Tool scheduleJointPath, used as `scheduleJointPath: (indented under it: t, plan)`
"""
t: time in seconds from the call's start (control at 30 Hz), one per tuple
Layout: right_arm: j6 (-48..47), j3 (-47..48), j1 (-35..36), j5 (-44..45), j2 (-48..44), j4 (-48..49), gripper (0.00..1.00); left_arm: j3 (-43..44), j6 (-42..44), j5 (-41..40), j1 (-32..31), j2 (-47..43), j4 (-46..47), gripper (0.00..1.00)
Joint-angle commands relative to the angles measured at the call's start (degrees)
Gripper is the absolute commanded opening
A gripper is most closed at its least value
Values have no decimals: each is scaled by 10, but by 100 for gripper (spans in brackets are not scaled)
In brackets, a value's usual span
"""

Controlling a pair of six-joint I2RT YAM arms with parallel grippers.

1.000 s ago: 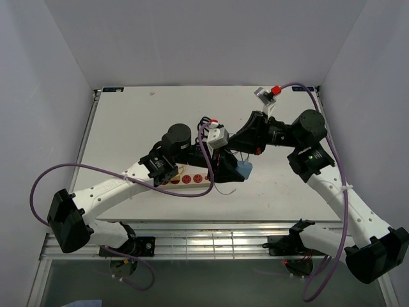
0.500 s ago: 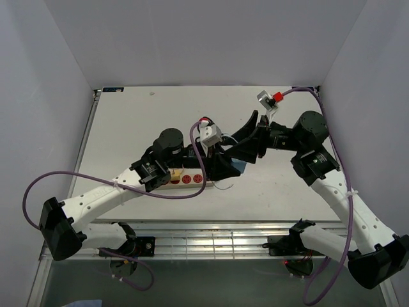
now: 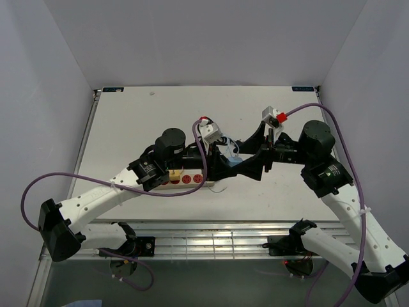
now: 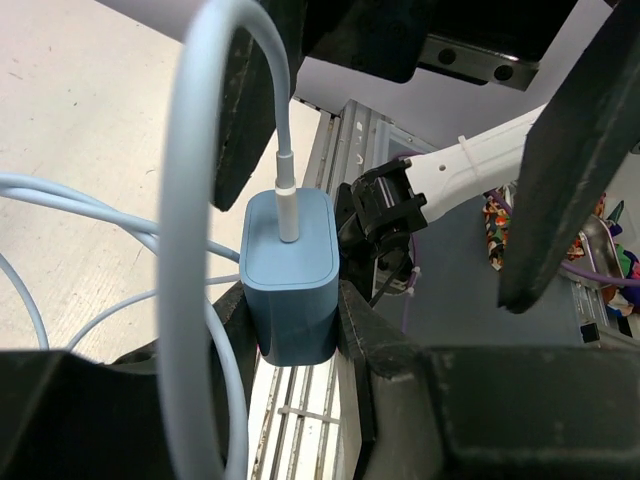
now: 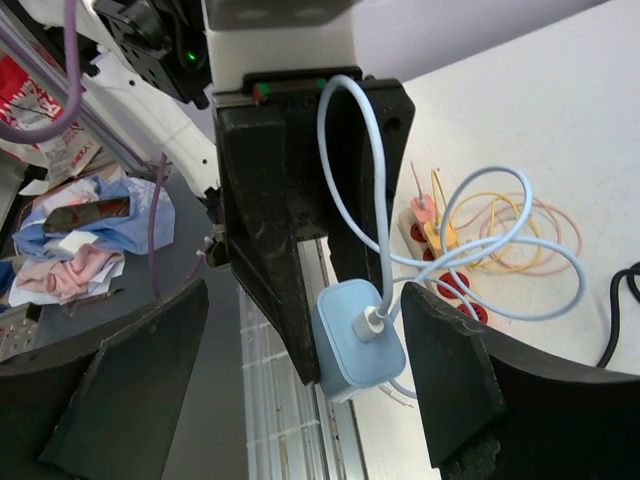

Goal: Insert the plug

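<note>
The left gripper (image 3: 223, 169) and right gripper (image 3: 251, 166) face each other over the middle of the counter (image 3: 128, 128), nearer its front edge, with a blue charger (image 3: 235, 164) between their tips. A power strip (image 3: 186, 180) with red sockets lies just left of them, roughly parallel to that edge.

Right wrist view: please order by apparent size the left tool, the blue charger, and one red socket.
Largest: left tool.
Then: blue charger.
Smallest: red socket, though it lies farther from the camera, which shrinks it.
</note>
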Motion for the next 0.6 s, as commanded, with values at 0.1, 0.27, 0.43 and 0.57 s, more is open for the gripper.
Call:
scheduleJointPath:
  t: [0.1, 0.27, 0.43, 0.57]
  plan:
    - [-45, 10, -1, -1, 3, -39, 83, 21, -9, 17, -2, -29, -1, 0]
    - [-46, 1, -1, -11, 2, -40, 83, 19, -15, 37, -2, -30, 12, 0]
    - [-39, -3, -1, -10, 7, -41, 78, 16, -16, 56, -2, -31, 18, 0]
    - [-36, 0, -1, -20, 9, -46, 66, 14, -14, 71, -2, -34, 18, 0]
